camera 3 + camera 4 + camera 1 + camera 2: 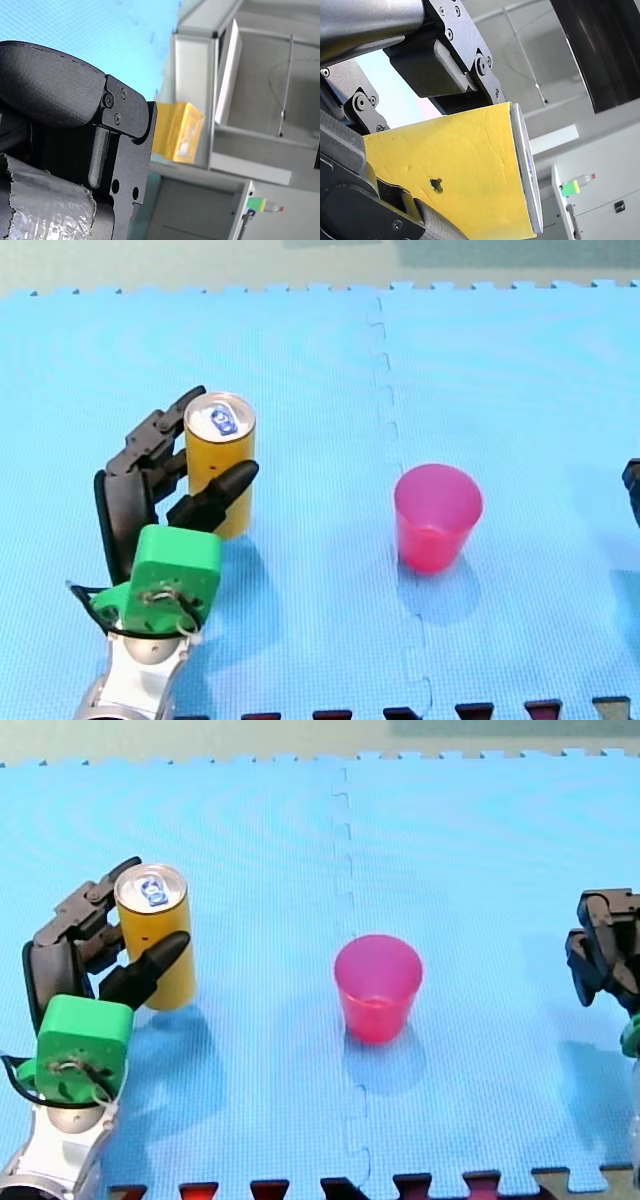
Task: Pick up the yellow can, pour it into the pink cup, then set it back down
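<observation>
You see a blue foam mat (300, 340) with grey floor beyond. At left, your left hand (165, 475) wraps the upright yellow can (220, 465), silver-topped and scuffed. The pink cup (437, 515) stands mid-mat. Your right hand (605, 945) is at the right edge; it is empty, but I cannot tell whether it is open.

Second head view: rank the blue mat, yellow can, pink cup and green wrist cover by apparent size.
1. Blue mat, by far.
2. Yellow can, in the left hand's grasp, and green wrist cover: alike; the cover is nearer the camera.
3. Pink cup, slightly smaller.
Right hand: at right edge.
</observation>
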Robot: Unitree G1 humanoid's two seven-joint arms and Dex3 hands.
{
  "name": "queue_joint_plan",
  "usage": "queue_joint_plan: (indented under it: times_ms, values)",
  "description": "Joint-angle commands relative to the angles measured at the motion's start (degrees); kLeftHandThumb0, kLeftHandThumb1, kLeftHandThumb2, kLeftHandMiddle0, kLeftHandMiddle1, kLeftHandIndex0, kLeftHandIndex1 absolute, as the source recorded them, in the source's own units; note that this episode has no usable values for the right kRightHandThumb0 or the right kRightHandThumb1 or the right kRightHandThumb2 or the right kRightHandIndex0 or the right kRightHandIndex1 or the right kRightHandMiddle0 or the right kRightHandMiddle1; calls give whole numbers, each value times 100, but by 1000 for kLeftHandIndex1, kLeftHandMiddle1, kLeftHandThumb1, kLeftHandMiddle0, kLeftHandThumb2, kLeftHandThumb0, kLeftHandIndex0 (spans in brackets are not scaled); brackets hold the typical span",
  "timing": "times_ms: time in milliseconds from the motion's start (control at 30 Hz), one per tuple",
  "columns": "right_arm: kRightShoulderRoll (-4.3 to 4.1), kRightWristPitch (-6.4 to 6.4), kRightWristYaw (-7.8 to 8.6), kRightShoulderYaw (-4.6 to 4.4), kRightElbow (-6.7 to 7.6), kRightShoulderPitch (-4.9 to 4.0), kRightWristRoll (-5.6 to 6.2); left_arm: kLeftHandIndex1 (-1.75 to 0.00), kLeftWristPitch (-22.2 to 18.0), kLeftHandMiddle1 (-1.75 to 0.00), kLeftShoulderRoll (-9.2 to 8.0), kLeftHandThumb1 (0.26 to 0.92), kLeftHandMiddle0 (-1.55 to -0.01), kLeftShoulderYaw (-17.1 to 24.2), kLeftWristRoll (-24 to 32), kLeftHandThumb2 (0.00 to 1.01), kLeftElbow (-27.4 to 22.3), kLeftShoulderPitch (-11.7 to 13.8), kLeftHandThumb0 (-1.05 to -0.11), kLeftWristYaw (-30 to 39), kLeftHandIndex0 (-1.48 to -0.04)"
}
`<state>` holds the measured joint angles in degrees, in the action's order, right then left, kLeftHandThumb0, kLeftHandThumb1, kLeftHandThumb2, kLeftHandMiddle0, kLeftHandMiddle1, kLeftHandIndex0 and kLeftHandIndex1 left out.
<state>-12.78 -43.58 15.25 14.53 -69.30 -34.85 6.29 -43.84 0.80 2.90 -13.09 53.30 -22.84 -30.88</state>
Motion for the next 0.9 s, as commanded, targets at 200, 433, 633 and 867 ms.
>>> queue_joint_plan:
  times_ms: [200,433,633,867]
  values:
    - [-83,70,113,87,-24,-60,83,0,-285,0,45,834,-1284,77,157,1,229,-36,-352,1,-1144]
    - [-114,37,135,109,-32,-68,88,0,-327,0,146,836,-1282,157,335,1,282,-19,-351,85,-1143]
    - [-140,14,143,113,-46,-78,79,0,-330,0,260,836,-1281,225,520,1,382,-17,-352,244,-1142]
    - [-182,17,129,105,-73,-102,55,0,-480,-1,334,835,-1283,287,638,0,661,-120,-355,394,-1142]
